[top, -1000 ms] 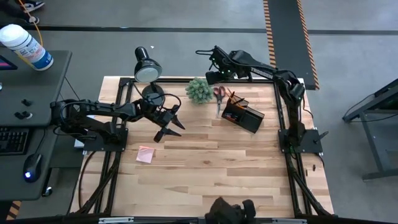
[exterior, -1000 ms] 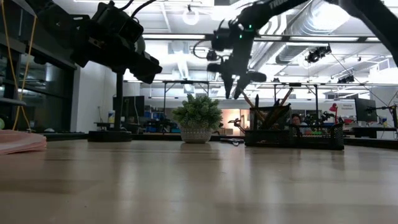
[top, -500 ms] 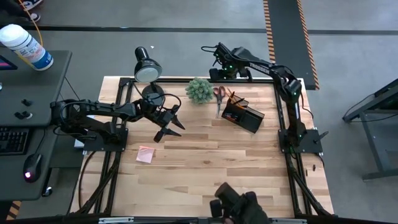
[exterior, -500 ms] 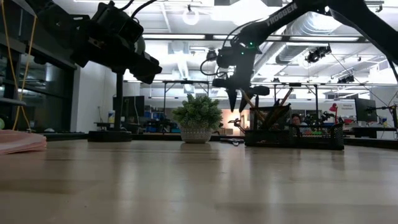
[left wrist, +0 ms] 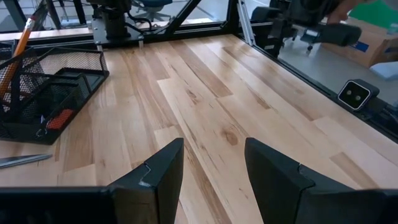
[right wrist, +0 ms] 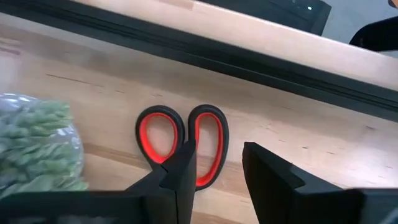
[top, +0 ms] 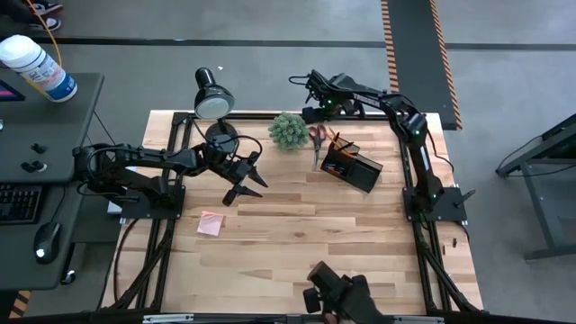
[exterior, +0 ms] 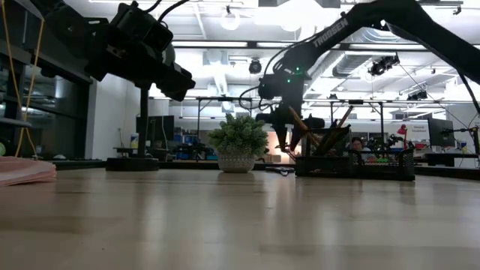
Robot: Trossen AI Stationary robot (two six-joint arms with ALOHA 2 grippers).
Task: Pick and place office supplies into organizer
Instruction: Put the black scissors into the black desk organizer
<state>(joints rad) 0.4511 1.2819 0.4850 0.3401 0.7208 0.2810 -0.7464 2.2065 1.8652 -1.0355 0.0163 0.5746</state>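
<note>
Organizer with pencils upright inside, scissors beside.

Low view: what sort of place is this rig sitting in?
Probably a robotics lab or open workshop. Behind the table the low view shows exposed ceiling ducts and rows of workbenches, and the high view shows hazard-striped floor tape beside the rig.

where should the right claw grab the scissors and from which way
By the red handle loops of the scissors, coming straight down from above. They lie flat on the table between the plant and the organizer, and the open right claw hangs over the loops, which are the thickest, most raised part.
</note>
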